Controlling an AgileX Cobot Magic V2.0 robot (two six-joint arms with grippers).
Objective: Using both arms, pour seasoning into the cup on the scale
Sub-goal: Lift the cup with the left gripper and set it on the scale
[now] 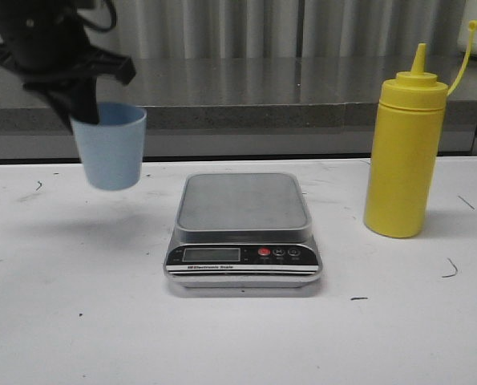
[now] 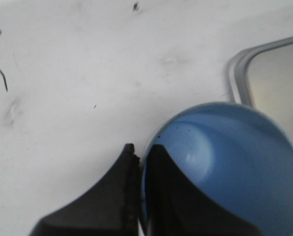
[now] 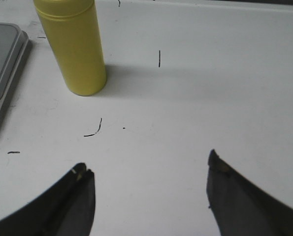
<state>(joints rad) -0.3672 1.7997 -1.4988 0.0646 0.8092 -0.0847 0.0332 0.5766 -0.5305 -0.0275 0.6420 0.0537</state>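
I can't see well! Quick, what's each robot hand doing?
Left gripper: shut on the cup, held above the table.
Right gripper: open, empty.

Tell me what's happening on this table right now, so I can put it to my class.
The left gripper holds the light blue cup by its rim, one finger inside and one outside, lifted above the white table just left of the scale. The scale's platform is bare. The yellow seasoning bottle stands upright to the right of the scale, untouched. The right gripper hangs with its jaws wide apart over the table, short of the bottle. Nothing has been poured yet.
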